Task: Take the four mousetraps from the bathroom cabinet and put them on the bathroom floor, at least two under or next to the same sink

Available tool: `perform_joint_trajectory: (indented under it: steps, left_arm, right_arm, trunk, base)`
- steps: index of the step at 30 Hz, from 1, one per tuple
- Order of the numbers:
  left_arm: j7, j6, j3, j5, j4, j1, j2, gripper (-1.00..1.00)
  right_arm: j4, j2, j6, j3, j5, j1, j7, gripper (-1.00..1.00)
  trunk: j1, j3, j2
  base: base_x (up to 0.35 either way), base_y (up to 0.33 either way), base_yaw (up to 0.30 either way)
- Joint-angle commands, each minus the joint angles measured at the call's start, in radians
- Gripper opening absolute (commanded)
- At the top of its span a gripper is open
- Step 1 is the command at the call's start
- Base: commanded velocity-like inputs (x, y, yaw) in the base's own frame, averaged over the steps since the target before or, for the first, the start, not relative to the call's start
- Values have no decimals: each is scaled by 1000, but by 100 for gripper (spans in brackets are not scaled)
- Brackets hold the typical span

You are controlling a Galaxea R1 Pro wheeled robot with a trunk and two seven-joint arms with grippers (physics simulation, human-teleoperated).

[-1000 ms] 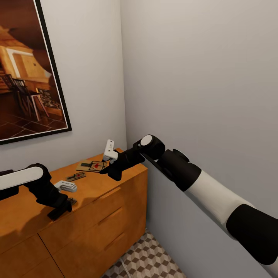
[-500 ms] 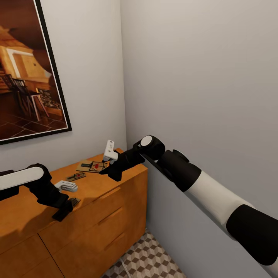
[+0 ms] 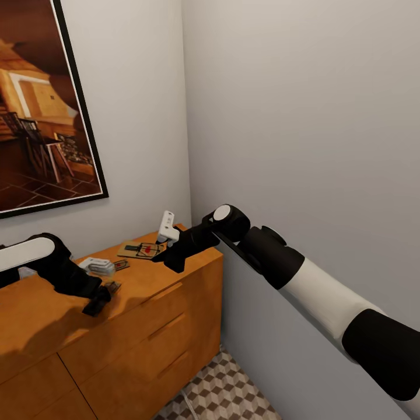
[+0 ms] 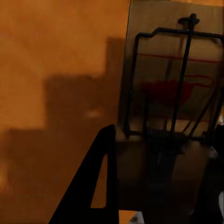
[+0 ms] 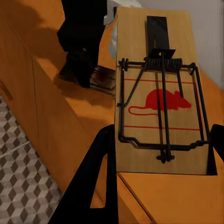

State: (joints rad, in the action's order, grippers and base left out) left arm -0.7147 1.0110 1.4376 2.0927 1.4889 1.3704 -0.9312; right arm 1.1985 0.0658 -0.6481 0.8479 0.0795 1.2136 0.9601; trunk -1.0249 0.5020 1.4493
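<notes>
Looking down into a corner of plain grey walls (image 3: 291, 116), with a dark-framed picture (image 3: 41, 105) hung on the left one. Below it, the long orange-brown cabinet (image 3: 146, 326), drawer fronts and bar handles facing the room, its end close to the right-hand wall. At its foot, a strip of cube-patterned bathroom floor (image 3: 221, 391).

Reaching in from the lower right, the black-and-white right arm (image 3: 326, 297), stretched over the cabinet's far end. Coming in from the left edge, the left arm (image 3: 29, 256), held low over the cabinet top.

Right pincer (image 5: 163, 133): fingers standing either side of the near end of the corner mousetrap (image 3: 139, 251), which is held up off the cabinet top, red mouse print upward.

Left pincer (image 4: 161, 135): closed in on the edges of the front mousetrap (image 3: 111, 286), near the cabinet's front edge.

Between those two, lying on the cabinet top, the middle mousetrap (image 3: 121, 264).
</notes>
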Motion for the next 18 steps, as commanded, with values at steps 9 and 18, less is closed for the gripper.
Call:
perform_joint_trajectory:
  steps: [9, 18]
  left_arm:
    - [-8, 13, -53, 12, 4, 5, -20, -100]
    - [-8, 15, -98, 26, 5, 6, -19, -100]
  right_arm:
    - [-2, 0, -11, -1, 11, 1, -56, -100]
    - [-1, 0, -11, -1, 12, 1, -66, -100]
  trunk:
    - [0, 1, 1]
    - [0, 1, 1]
  base:
    - [0, 0, 0]
    - [0, 0, 0]
